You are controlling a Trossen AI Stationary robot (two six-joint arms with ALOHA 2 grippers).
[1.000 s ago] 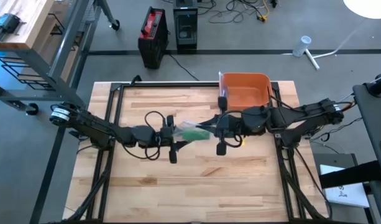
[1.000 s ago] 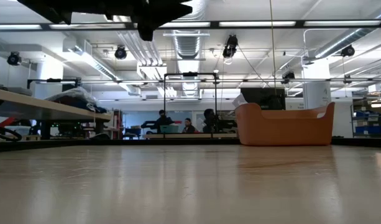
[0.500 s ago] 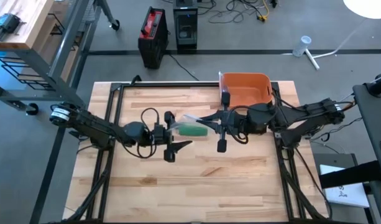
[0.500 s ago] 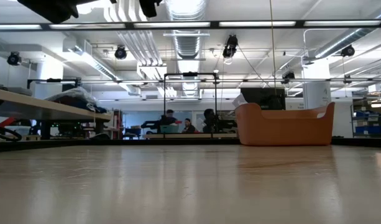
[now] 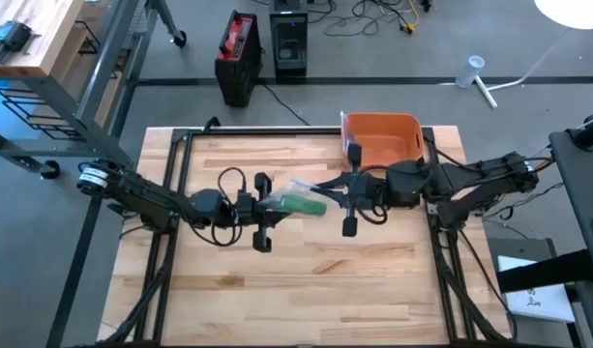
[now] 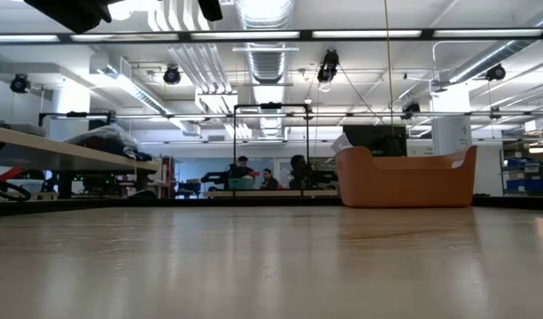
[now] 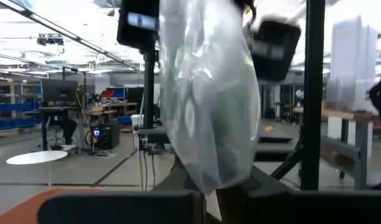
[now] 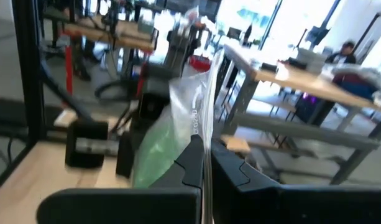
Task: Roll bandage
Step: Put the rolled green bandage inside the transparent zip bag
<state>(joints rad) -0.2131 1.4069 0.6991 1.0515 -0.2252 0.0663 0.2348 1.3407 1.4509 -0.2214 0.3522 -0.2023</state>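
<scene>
Clear crinkly plastic bag w/ a green bandage roll inside, hanging in the air between the two grippers over the middle of the wooden table, not resting on it. My guess on handling: super light, bag is floppy and prob a bit slippery, the roll inside is soft and squishy, so nothing fragile, but the film will slide or stretch if pinched loosely. Best hold imo is the flat edge of the bag, not the bulge where the roll sits, bc squeezing the roll just lets it squirt around inside. Left gripper is closed down on its end of the bag; in the left wrist view the bag hangs right in front of its fingers w/ the green showing through. Right gripper is shut tight on the opposite end, and the right wrist view shows the film pinched edge-on between its fingers, green roll just beyond the tips. So both are clamped on the same bag, pulling it roughly level between them. Orange bin sits just behind the right gripper, apart from the bag. Low view only shows the bin and people far off in the room bg; can't see the bag there.
</scene>
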